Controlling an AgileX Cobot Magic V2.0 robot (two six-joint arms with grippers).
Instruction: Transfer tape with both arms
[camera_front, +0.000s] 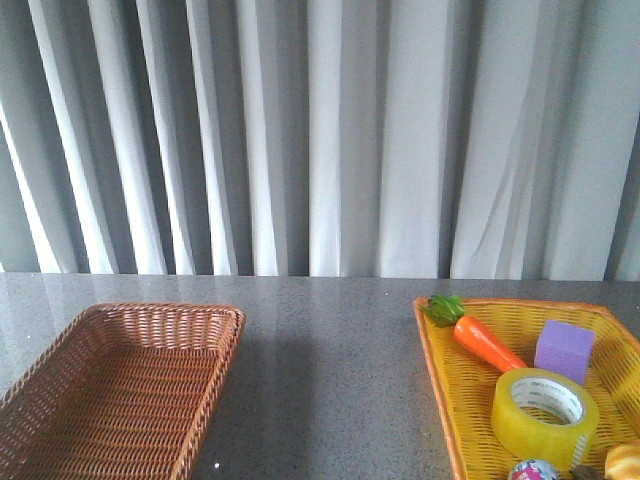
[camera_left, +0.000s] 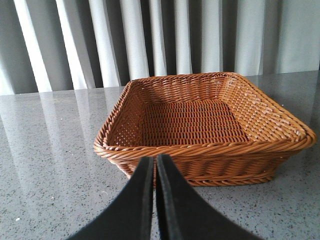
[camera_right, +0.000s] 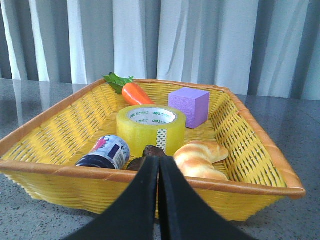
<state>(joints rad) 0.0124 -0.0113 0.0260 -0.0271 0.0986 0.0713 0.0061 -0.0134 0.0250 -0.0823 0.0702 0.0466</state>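
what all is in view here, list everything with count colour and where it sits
tape: 1, translucent yellow roll with white printed core, lying flat in the yellow basket
yellow basket: 1, yellow with orange rim, right side of the table
carrot: 1, orange with green leaves, far end of the yellow basket
cube: 1, purple, in the yellow basket beyond the tape
bread: 1, golden, in the yellow basket near the tape
small can: 1, dark with printed label, on its side in the yellow basket
brown basket: 1, woven brown, nothing in it, left side of the table
table: 1, grey speckled
curtain: grey-white, behind the table
left gripper: 1, black, shut, facing the brown basket
right gripper: 1, black, shut, facing the yellow basket
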